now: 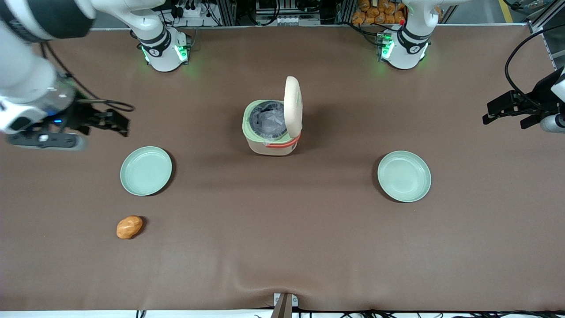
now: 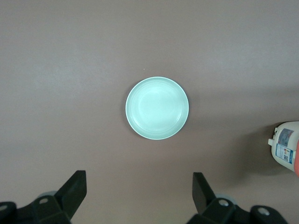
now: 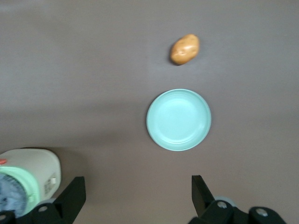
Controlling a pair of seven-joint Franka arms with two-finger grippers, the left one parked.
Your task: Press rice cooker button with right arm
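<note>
Seemingly done already — cooker lid up, end effector well clear.

The end effector (image 1: 108, 121) hangs above the counter (image 1: 282, 247) at the working arm's end, fingers (image 3: 70, 198) apart and holding nothing — well apart from the cooker (image 1: 270, 132). Nearest it lies a green plate (image 1: 146, 170), with a potato (image 1: 129, 227) nearer the front camera. The cooker sits mid-counter, its lid (image 1: 293, 106) standing upright and the grey pot (image 1: 267, 117) exposed. I judge the button press complete, since the lid is sprung open; no button is visible to confirm. A second plate (image 1: 404, 176) lies toward the parked arm's end.
</note>
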